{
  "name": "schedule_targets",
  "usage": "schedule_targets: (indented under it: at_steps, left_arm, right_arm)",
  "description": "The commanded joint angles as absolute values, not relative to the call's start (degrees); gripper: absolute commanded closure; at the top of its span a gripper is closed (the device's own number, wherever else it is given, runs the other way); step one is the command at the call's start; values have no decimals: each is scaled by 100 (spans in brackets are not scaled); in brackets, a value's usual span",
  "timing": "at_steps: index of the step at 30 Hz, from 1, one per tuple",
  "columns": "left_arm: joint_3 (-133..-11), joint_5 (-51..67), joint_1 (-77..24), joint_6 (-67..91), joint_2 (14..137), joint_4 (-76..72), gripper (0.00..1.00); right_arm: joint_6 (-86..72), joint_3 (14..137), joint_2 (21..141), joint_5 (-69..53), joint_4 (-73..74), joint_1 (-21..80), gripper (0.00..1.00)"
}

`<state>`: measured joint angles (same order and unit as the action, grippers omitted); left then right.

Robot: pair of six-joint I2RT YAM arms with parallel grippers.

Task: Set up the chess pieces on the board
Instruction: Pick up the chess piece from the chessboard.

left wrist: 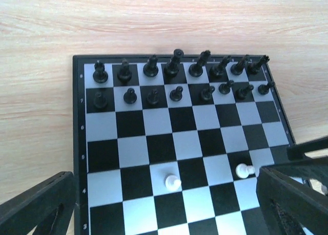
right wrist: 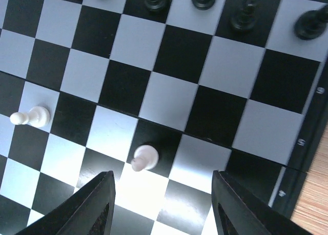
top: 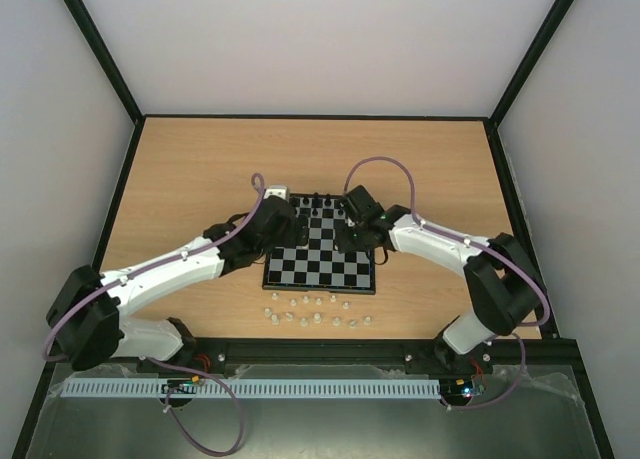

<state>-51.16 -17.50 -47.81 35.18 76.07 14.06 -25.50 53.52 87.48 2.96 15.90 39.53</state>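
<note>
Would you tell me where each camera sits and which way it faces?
Top external: above and behind the arms, looking down on the table, board and both arms.
Left wrist: above the board, facing its far rows of black pieces; open left gripper frames the bottom.
Right wrist: close over the board's right side, pointing down; open right gripper at bottom.
Shared: both wrist views show the same two white pawns.

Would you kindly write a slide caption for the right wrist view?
Right gripper, open, hovers over a small white plastic pawn on the black-and-grey checked board; a second white pawn sits nearby.
</note>
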Motion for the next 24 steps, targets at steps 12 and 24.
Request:
schedule_targets:
  at_steps: [12,24]
  left_arm:
    - [-4269,-1842,-4810,3738,6667,1517,1]
    - [-4176,-1821,-4808,3695,6583,1469,1]
  right_arm:
    - [-2687,6177,9756,685,2085,4341,62]
    - [-2744,6182,9890,870,2204,4393,86]
